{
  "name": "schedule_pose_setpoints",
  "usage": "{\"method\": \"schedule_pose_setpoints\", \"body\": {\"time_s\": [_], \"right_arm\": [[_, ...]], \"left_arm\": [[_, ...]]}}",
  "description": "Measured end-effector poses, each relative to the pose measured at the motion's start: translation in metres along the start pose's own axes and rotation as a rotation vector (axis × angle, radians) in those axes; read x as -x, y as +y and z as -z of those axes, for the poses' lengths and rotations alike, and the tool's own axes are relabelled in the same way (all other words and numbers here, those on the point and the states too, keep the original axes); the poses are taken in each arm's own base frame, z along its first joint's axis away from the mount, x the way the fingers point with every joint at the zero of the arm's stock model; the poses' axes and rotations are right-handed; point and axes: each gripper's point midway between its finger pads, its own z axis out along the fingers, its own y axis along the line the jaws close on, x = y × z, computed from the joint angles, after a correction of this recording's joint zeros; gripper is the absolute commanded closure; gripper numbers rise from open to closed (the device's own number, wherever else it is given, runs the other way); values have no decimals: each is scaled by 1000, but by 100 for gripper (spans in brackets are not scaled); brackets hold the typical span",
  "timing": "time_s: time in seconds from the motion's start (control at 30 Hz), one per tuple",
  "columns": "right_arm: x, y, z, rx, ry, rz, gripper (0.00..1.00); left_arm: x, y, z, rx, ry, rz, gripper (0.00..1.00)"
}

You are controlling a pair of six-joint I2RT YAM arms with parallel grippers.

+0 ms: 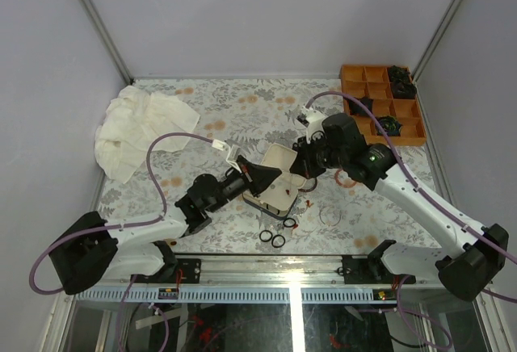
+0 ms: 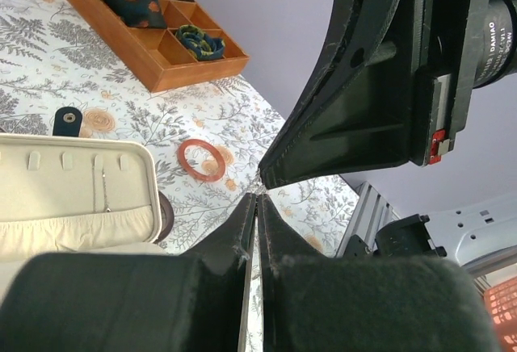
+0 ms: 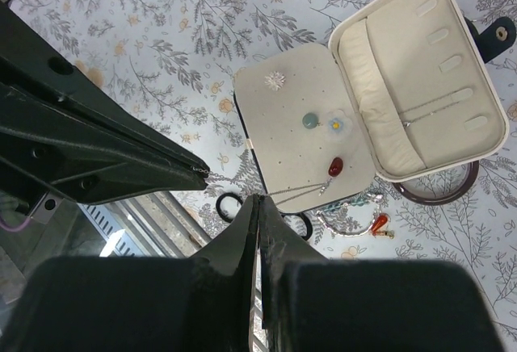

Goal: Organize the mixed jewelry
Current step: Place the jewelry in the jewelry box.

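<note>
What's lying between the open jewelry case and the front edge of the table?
Three black rings and a tiny red bit, seen in the top view.

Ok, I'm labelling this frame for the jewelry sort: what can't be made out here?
Top view: left fingers cover part of the case; its pieces too small.
Right wrist: right fingers hide part of a black ring; whether the thin chain is pinched, too fine.
Left wrist: tray cut by top edge.
</note>
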Motion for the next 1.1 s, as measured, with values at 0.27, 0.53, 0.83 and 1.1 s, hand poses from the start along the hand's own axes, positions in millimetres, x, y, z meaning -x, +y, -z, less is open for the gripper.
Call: {"method": "schedule_pose_setpoints", "body": {"time_s": [0.27,0.53,0.83,1.1], "right_arm": [[-5,-11,-13,-35,18,-7,100],[-7,-26,-21,-105,29,-11,100],[4,-34,-22,-159,8,1,100],[32,-23,-11,-143,-55,17,100]], "left_arm": [[-14,13,-4,34,29,2,100],[-14,26,-13,73,28,-6,100],[5,33,-30,72,-9,-16,100],[24,22,-32,42,-49,-23,100]]}}
